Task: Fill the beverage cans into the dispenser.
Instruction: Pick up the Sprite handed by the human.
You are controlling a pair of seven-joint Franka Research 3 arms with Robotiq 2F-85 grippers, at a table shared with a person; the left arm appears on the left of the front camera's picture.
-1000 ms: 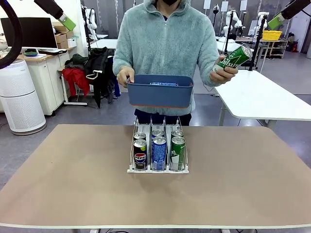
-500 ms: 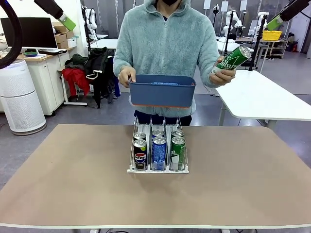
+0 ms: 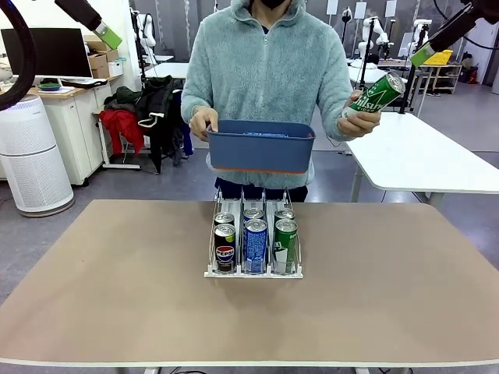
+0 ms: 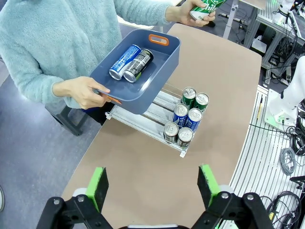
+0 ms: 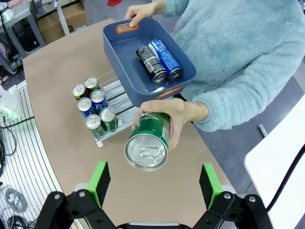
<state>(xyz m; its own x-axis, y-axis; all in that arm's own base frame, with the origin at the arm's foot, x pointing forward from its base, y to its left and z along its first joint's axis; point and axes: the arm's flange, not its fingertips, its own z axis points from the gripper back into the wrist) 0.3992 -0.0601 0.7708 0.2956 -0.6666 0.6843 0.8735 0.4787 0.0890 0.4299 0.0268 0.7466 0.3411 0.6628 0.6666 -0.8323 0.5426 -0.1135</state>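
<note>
Counting six cans (image 3: 255,245) in the dispenser (image 3: 253,273), two in the bin (image 3: 260,156).

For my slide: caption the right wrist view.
A person's hand holds a green can before the open right gripper.

The tan desk (image 3: 117,296) carries the dispenser (image 3: 253,273) near the middle of its far edge, with seemingly six beverage cans (image 3: 255,245) upright inside.
</note>
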